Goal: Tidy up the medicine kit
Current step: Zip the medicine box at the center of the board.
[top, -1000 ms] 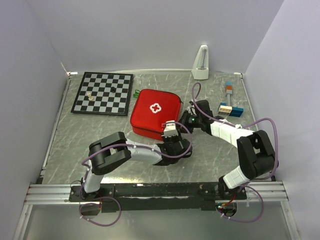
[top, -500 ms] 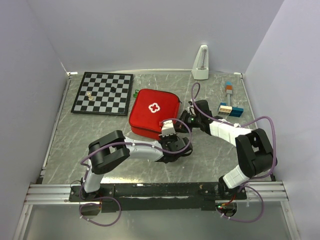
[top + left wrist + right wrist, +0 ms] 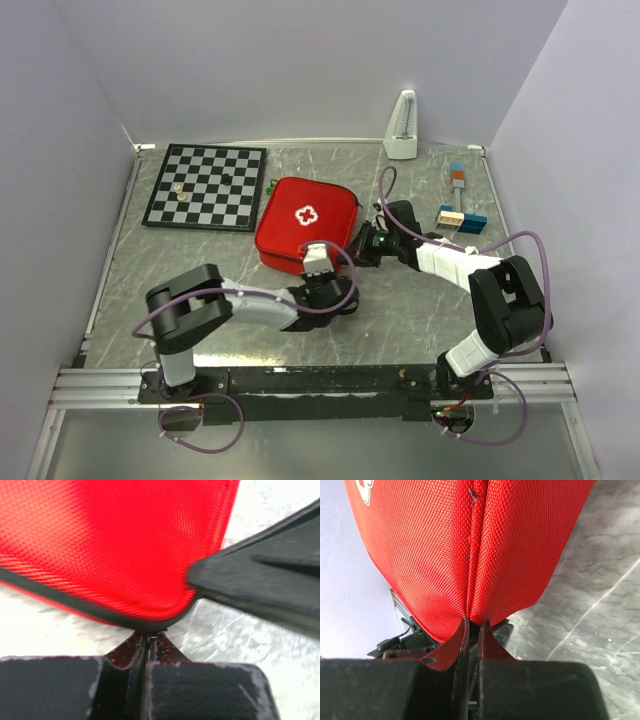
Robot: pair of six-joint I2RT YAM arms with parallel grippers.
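Table (image 3: 150,270): the grey marbled surface fills the middle of the overhead view and bears everything else. Chessboard (image 3: 207,186): it lies flat at the upper left, apart from the work and not part of it.

Medicine kit (image 3: 300,225): you find it centre frame, just right of the chessboard, lying closed with its white cross (image 3: 305,215) facing up. It sits between the two arms, presumably so each can reach one side of its lower edge.

Right gripper (image 3: 471,622): the fingers are drawn together, and red fabric runs down into them where the seam (image 3: 476,540) ends. You can read this as an anchoring pinch on the kit's right corner, steadying the case.

Left gripper (image 3: 148,635): the fingers are pressed together at the black edging (image 3: 75,605) along the kit's lower rim, apparently nipping it. What exactly sits between the tips is too small to tell. The likely aim is to work the closure open while the other side is held.
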